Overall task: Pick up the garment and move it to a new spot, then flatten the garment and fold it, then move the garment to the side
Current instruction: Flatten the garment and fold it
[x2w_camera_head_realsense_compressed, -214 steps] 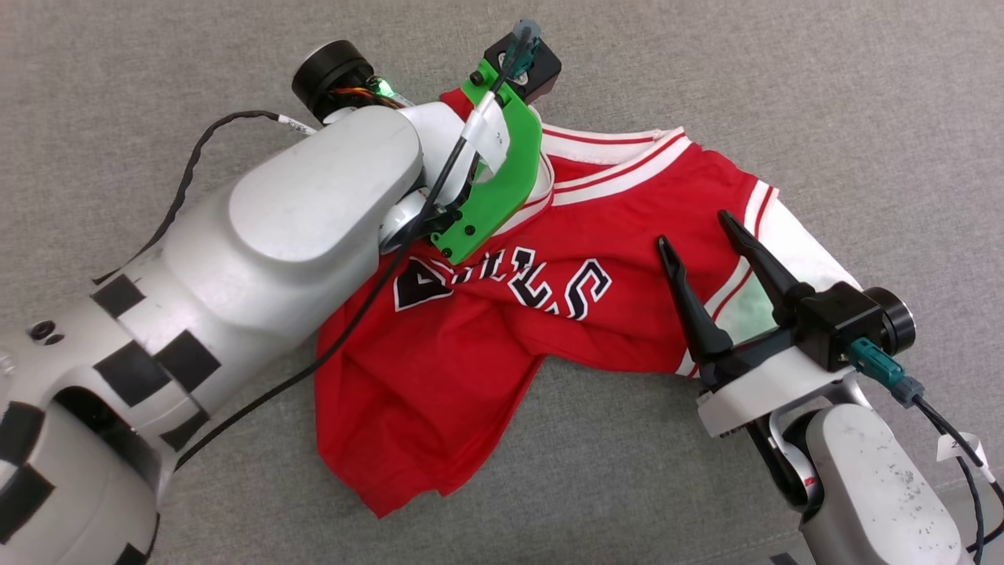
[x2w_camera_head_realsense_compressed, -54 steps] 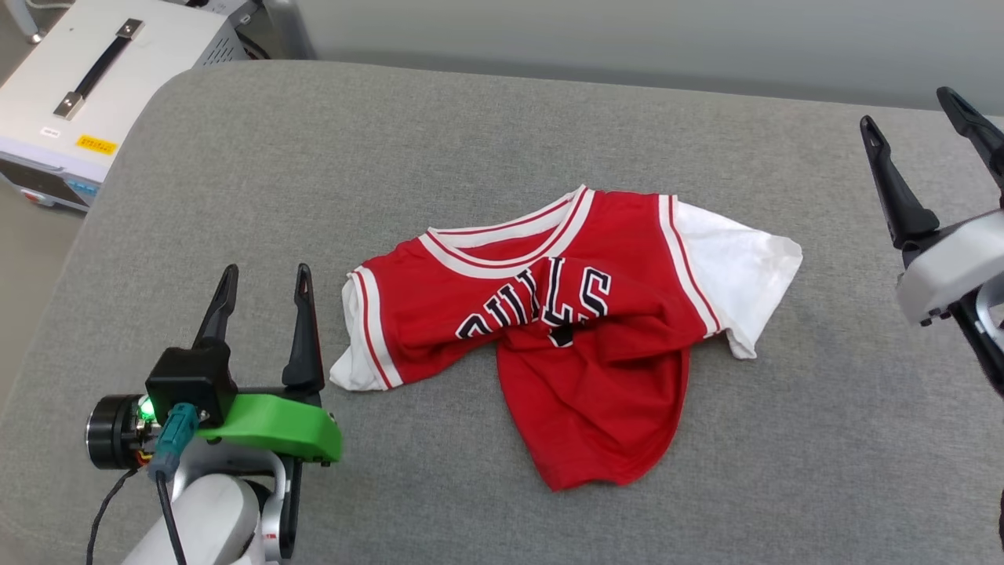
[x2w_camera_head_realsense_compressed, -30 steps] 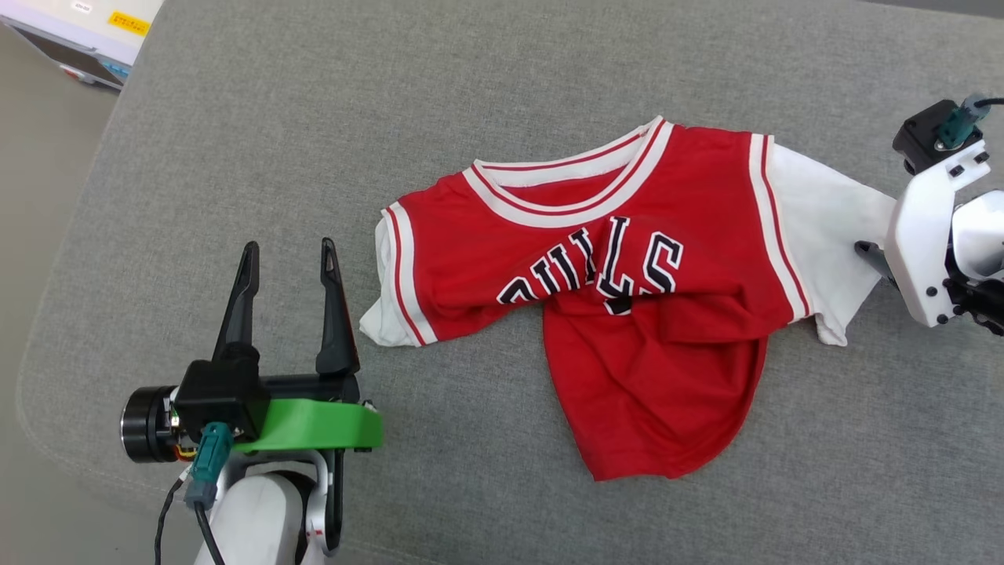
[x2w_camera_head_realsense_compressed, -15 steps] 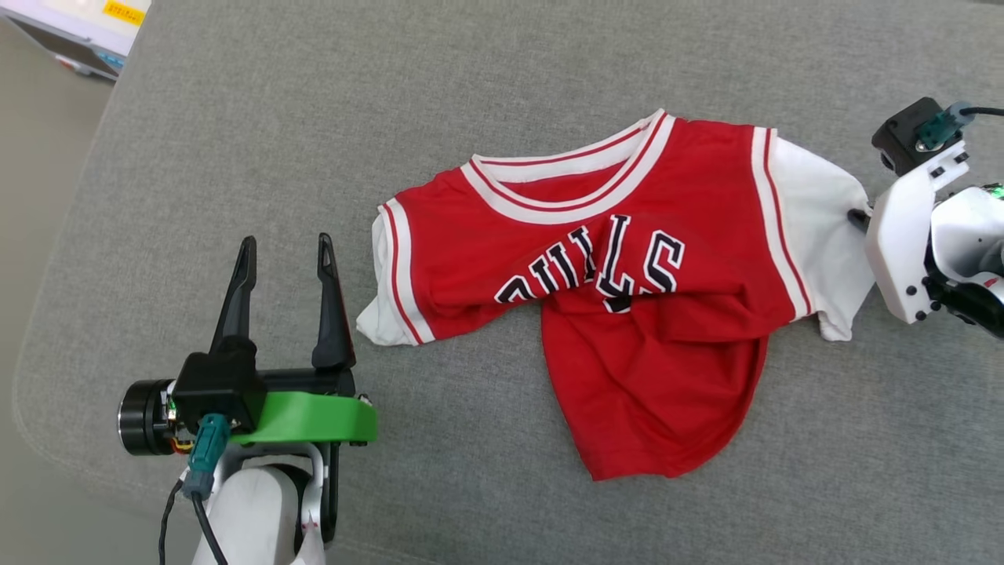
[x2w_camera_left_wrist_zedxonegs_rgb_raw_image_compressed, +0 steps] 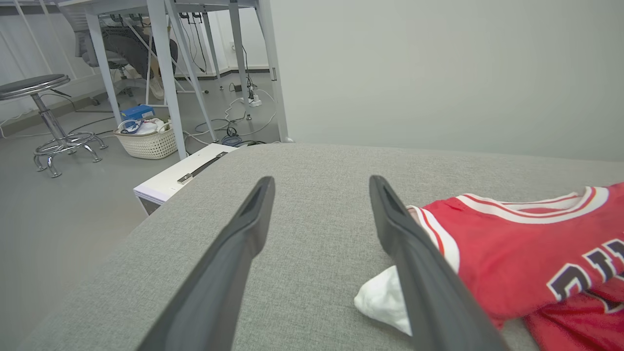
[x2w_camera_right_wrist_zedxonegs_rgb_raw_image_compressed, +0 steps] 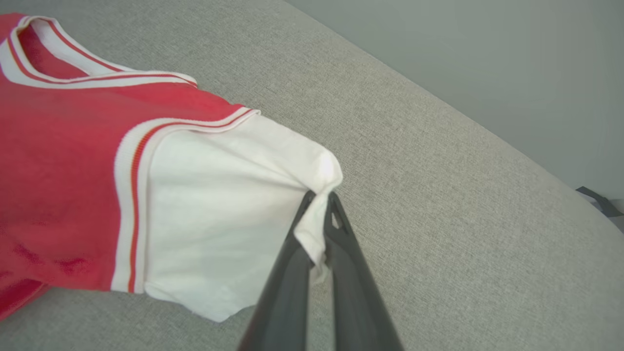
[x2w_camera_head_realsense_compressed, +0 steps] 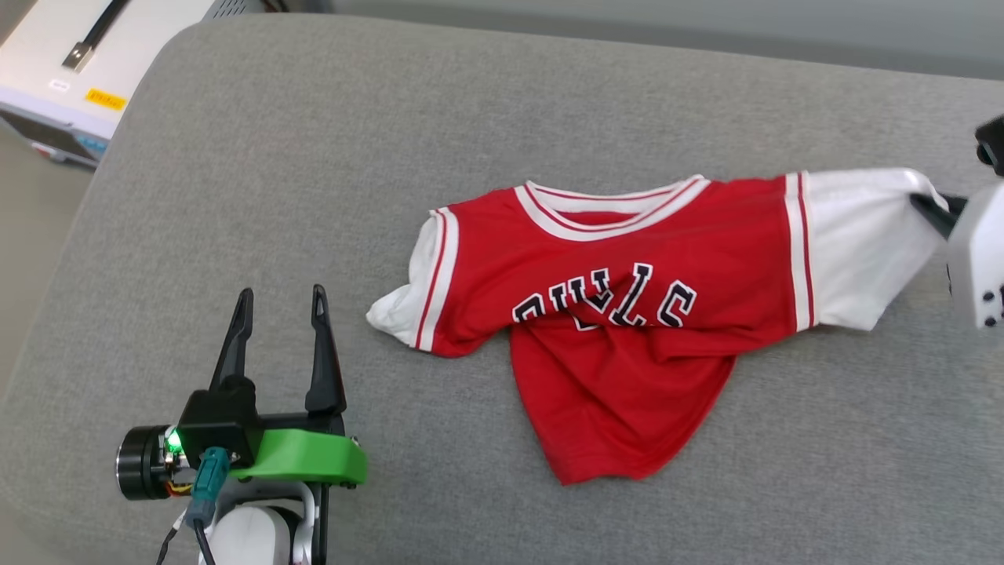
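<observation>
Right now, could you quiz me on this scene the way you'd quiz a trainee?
1. True or false: the left gripper holds the jersey.
2. Multiple choice: the cushion under the jersey is A) grey, B) blue, C) brown.
3. Short answer: which part of the jersey does the right gripper pinch?

Key: 1. False: it stands open beside the jersey, holding nothing. 2. A. 3. The tip of a white sleeve.

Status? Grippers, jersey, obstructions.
Right gripper shut on jersey sleeve. Left gripper open, off the cloth. On cushion, jersey rumpled. White box at left, clear of work.
</observation>
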Motion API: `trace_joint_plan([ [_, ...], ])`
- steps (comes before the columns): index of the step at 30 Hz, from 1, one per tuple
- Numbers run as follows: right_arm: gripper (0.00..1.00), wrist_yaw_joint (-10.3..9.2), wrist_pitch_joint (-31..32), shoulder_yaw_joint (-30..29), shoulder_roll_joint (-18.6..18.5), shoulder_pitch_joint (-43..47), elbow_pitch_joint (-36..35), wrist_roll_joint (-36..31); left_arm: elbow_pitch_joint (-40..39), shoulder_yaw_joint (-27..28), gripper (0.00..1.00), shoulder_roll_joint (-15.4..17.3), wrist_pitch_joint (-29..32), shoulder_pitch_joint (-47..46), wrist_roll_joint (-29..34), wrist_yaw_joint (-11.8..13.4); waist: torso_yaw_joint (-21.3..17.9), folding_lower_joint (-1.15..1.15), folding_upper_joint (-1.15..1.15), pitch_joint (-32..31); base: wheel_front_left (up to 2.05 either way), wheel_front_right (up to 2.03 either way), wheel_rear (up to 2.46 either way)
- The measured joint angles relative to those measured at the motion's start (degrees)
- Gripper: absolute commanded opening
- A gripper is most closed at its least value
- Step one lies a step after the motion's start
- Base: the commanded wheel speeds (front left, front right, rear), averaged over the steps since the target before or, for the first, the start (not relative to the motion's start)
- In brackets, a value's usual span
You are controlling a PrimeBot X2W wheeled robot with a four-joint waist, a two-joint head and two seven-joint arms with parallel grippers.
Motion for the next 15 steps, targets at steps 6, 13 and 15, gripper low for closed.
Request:
trace_joint_plan([
  [6, 0.0, 0.0, -0.7, -5.5, -1.0, 10.1, -0.3, 2.4, 0.8, 0.5, 1.0, -0.1, 0.0, 1.5, 0.3, -0.6, -2.5, 0.0, 0.0, -2.8, 0.0, 0.0, 0.0],
  [13, 0.0, 0.0, -1.2, -12.2, -1.3, 21.9, 2.1, 3.5, 1.5, 0.7, 1.0, -0.2, 0.0, 2.0, 0.4, -1.1, -4.8, -0.01, 0.0, -5.0, 0.0, 0.0, 0.0],
  [15, 0.0, 0.0, -1.2, -14.2, -0.9, 24.9, 3.2, 4.2, 1.7, 0.6, 1.0, -0.2, 0.0, 2.0, 0.4, -1.1, -5.0, -0.01, 0.0, -5.5, 0.0, 0.0, 0.0],
])
